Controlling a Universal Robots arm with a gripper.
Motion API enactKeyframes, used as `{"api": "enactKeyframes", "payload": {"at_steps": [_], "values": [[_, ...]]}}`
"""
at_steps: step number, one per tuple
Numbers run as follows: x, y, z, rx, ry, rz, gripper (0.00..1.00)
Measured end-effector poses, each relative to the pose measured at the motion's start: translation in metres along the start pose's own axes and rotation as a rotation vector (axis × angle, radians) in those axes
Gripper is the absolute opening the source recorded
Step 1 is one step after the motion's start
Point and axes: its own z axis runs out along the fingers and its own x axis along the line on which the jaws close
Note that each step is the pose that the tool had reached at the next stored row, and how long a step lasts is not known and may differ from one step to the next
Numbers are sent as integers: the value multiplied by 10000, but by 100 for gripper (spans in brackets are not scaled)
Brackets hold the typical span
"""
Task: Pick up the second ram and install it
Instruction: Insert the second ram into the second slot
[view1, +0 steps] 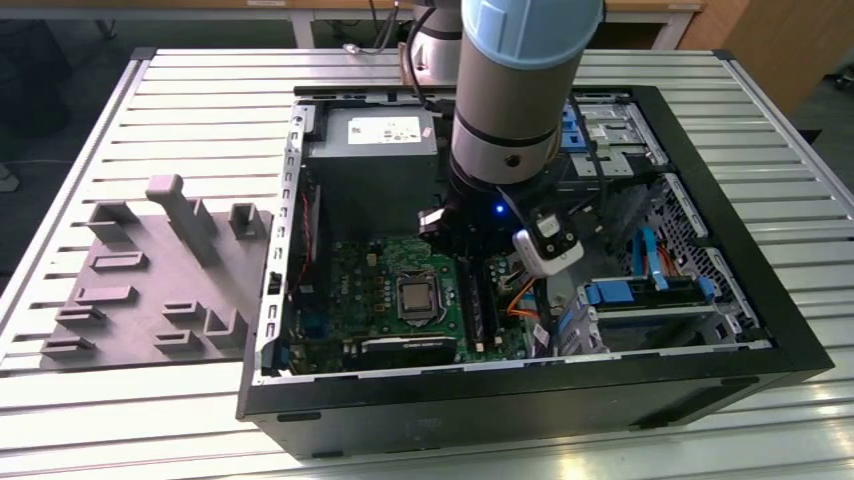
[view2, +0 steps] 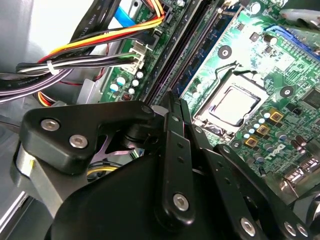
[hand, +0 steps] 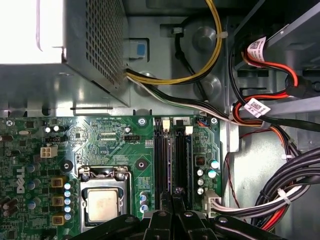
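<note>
The hand (hand: 175, 193) is seen low inside the open computer case (view1: 755, 230), its fingers (view2: 171, 131) drawn together with hardly a gap, tips poised directly over the far end of the two long memory slots (hand: 161, 160) on the motherboard (hand: 100, 135). It cannot be told whether the second ram is pinched edge-on between those fingers or is already lodged in the slot beneath them; either way it is judged to be at the slots, not at the grey fixture block (view1: 147, 270) lying on the slatted surface (view1: 200, 90) beside the case.

Several risks are judged from this position. If the stick is held slightly skewed to the slot, downward force would be taken by the slot walls or the pale end latches (hand: 189, 131) rather than by the contacts, and one end could be seated while the other is left proud. If pressure is applied only at the far end (where the tips stand now), a tilted, half-latched fit is likely. Too much force could be passed into the board, which may be flexed. The processor socket (hand: 104, 202) sits just beside the slots on one side, and a bundle of black and coloured cables (hand: 280, 195) lies near on the other, so a sideways slip of the closed fingers could see either one struck or snagged
</note>
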Motion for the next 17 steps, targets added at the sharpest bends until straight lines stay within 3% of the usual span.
{"api": "enactKeyframes", "payload": {"at_steps": [17], "values": [[3,8,19,0,-1,0,12]]}}
